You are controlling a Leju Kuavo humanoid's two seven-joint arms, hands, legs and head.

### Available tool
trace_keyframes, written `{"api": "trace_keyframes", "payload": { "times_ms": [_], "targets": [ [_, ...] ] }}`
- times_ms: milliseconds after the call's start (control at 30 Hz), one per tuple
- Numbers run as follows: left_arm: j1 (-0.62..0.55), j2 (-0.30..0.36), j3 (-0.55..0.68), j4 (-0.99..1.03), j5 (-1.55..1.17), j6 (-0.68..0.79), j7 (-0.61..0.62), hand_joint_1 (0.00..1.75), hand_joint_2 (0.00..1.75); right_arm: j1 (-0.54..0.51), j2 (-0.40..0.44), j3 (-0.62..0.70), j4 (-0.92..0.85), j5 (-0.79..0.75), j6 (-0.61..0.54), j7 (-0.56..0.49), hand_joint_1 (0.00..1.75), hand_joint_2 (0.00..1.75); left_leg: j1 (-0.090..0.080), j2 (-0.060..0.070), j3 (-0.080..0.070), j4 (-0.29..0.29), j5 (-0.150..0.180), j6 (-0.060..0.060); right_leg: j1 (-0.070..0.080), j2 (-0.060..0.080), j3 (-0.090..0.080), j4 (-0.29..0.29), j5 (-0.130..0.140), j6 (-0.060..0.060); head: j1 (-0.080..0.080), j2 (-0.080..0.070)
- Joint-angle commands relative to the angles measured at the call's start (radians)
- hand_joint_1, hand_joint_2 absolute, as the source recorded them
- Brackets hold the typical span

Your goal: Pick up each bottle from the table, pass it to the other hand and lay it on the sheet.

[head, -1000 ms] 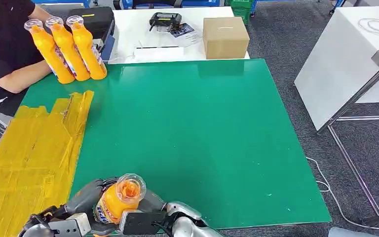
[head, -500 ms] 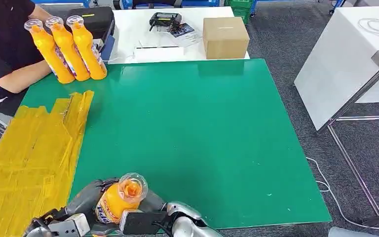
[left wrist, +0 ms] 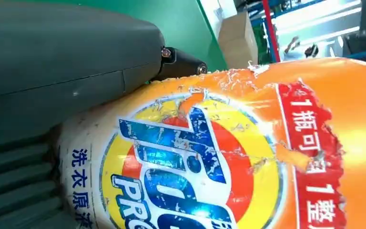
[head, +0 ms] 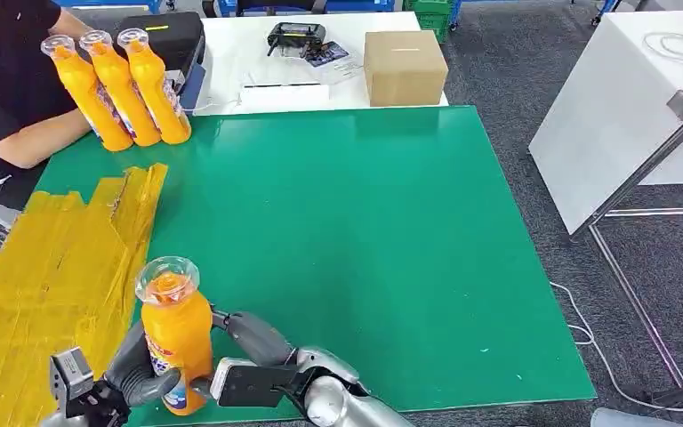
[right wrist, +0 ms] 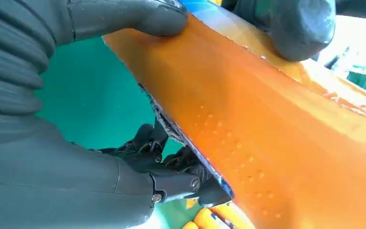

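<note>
One orange bottle (head: 176, 342), upright at the near edge of the green table (head: 365, 249) beside the yellow sheet (head: 53, 276), gripped by both the left hand (head: 138, 374) and right hand (head: 249, 342); three more bottles (head: 120, 86) standing by a person (head: 4, 80) at the far corner.

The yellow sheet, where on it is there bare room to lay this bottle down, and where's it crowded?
The yellow sheet lies bare along the green table's left side. It is crowded at the near edge, where the left hand and right hand both grip the bottle; its far end is bare, with three bottles standing on the green table beyond it.
</note>
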Motion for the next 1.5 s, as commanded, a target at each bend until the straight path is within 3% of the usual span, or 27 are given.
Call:
{"api": "trace_keyframes", "payload": {
  "times_ms": [33,533,933,1067,1100,1133,1200,1233,1367,1400,1500],
  "targets": [
    [-0.017,-0.071,0.063,0.019,0.006,-0.011,0.009,1.75,1.75,-0.036,-0.025,-0.005,-0.012,0.002,0.000,0.005,1.75,1.75,0.001,0.001,0.003,0.000,-0.001,0.001,0.001,0.000,0.004,-0.002,0.000,-0.001,0.000,0.000],
    [-0.034,-0.125,0.140,0.046,0.092,-0.076,0.029,1.75,1.75,-0.026,-0.029,-0.016,-0.025,0.013,0.000,0.011,1.75,1.75,0.001,0.001,0.004,-0.001,-0.001,0.001,0.002,-0.001,0.005,-0.003,0.000,-0.001,0.000,0.000],
    [-0.030,-0.136,0.134,0.044,0.093,-0.080,0.029,1.75,1.75,-0.028,-0.031,-0.019,-0.028,0.014,0.000,0.012,1.75,1.75,0.000,0.000,0.002,-0.001,0.000,0.001,0.000,-0.001,0.003,-0.002,0.000,-0.001,0.000,0.000],
    [-0.014,-0.113,0.073,0.019,0.029,-0.094,0.011,1.75,1.75,-0.040,-0.033,-0.029,-0.034,0.015,0.001,0.019,1.75,1.75,0.000,0.000,0.002,0.000,0.000,0.001,0.001,-0.001,0.002,-0.002,0.000,0.000,0.000,0.000],
    [-0.008,-0.100,0.047,0.010,0.000,-0.096,-0.010,0.00,1.75,-0.046,-0.031,-0.031,-0.032,0.015,0.003,0.020,1.75,1.75,0.001,0.000,0.004,-0.001,-0.001,0.001,0.002,-0.001,0.005,-0.003,0.000,-0.001,0.000,0.000],
    [-0.006,-0.092,0.032,0.003,-0.025,-0.090,-0.016,0.00,0.00,-0.048,-0.029,-0.033,-0.030,0.015,0.004,0.021,1.75,1.75,0.000,0.000,0.002,0.000,0.000,0.001,0.001,-0.001,0.002,-0.001,0.000,0.000,0.000,0.000],
    [-0.003,-0.084,0.000,-0.007,-0.050,-0.086,-0.045,0.00,0.00,-0.054,-0.023,-0.034,-0.023,0.014,0.006,0.021,1.75,1.75,0.000,0.000,0.002,0.000,0.000,0.001,0.001,-0.001,0.002,-0.001,0.000,-0.001,0.000,0.000],
    [-0.004,-0.083,-0.012,-0.011,-0.053,-0.085,-0.054,0.00,1.75,-0.055,-0.022,-0.034,-0.019,0.015,0.005,0.021,1.75,1.75,0.000,0.000,0.001,0.000,0.000,0.000,0.001,-0.001,0.001,-0.001,0.000,-0.001,0.000,0.000],
    [-0.007,-0.091,-0.017,-0.014,-0.040,-0.084,-0.058,0.00,1.75,-0.054,-0.021,-0.035,-0.018,0.015,0.004,0.021,1.75,1.75,0.000,0.000,0.001,0.000,0.000,0.000,0.000,-0.001,0.001,-0.001,0.000,0.000,0.000,0.000],
    [-0.009,-0.095,-0.016,-0.016,-0.035,-0.084,-0.060,1.75,1.75,-0.052,-0.022,-0.035,-0.019,0.015,0.003,0.021,1.75,1.75,0.000,0.000,0.002,0.000,0.000,0.001,0.000,-0.001,0.002,-0.001,0.000,-0.001,0.000,0.000],
    [-0.009,-0.093,-0.018,-0.024,-0.016,-0.095,-0.066,1.75,1.75,-0.052,-0.021,-0.034,-0.020,0.015,0.003,0.021,1.75,1.75,0.001,0.000,0.002,0.000,0.000,0.001,0.001,-0.002,0.003,-0.001,0.000,-0.001,0.000,0.000]
  ]
}}
